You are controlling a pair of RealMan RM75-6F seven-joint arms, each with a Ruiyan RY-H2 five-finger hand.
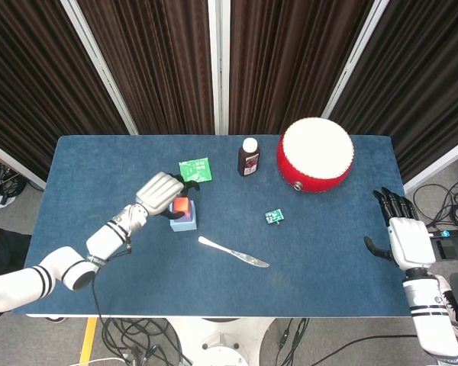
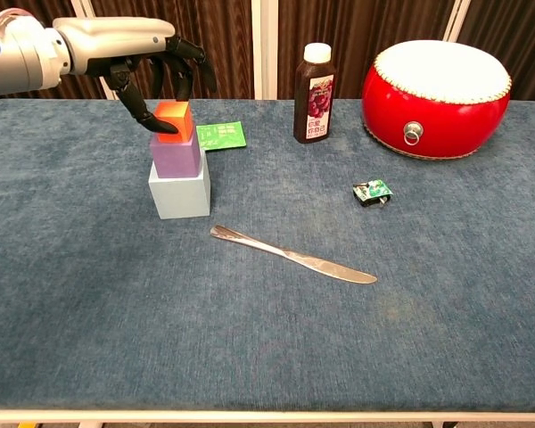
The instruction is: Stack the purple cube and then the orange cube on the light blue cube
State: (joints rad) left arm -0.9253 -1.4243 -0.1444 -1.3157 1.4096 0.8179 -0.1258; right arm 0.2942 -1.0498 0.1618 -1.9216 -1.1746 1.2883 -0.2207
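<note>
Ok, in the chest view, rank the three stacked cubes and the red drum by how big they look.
1. Red drum, clearly largest.
2. Light blue cube.
3. Purple cube.
4. Orange cube, smallest, partly covered by the left hand.
The cubes share one spot, so nearness barely affects their order.

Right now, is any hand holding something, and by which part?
The left hand holds the small orange cube by its side faces, atop the purple cube. The right hand holds nothing.
</note>
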